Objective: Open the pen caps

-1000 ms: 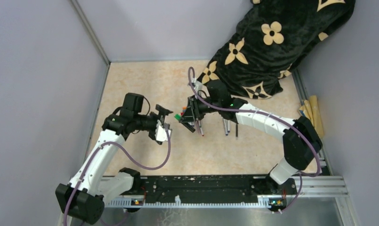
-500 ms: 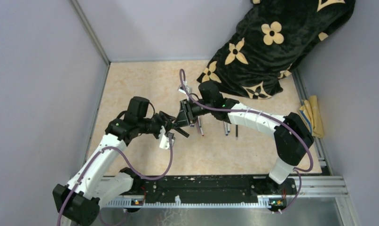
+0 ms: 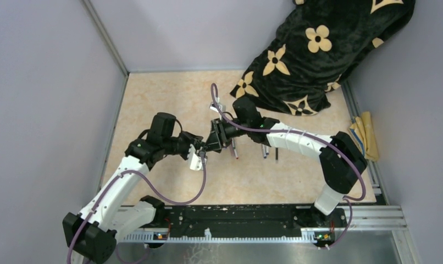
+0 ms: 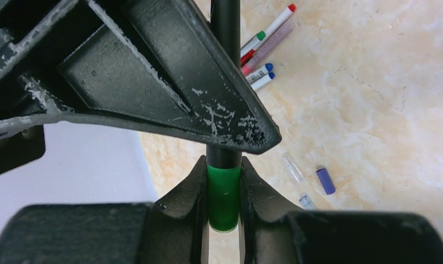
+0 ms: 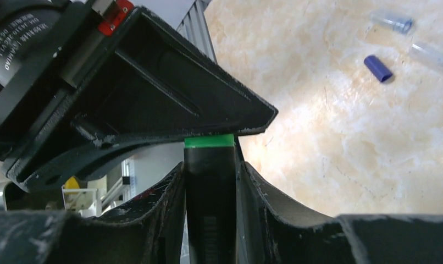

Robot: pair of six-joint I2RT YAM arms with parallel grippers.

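A thick black pen [image 5: 210, 209] with a green pen cap [image 4: 223, 198] is held in the air between both arms, above the middle of the table. My left gripper [image 4: 223, 217] is shut on the green cap, one finger pressed against each side. My right gripper [image 5: 210, 220] is part open around the black barrel, and only a strip of the green cap [image 5: 209, 141] shows above it. From above, the left gripper [image 3: 200, 149] and right gripper [image 3: 212, 140] meet tip to tip. A loose blue cap [image 4: 325, 180] lies on the table.
Several slim pens [image 4: 260, 55] with red, green and blue ends lie together on the beige table [image 3: 170, 99], and more pens [image 3: 265, 149] lie under the right arm. Clear caps [image 4: 292, 168] lie beside the blue one. A black flowered blanket [image 3: 318, 49] fills the back right; a yellow cloth [image 3: 363, 135] lies at the right edge.
My left gripper moved right to meet the right one and shut on the green cap. The right arm shifted left with the pen.
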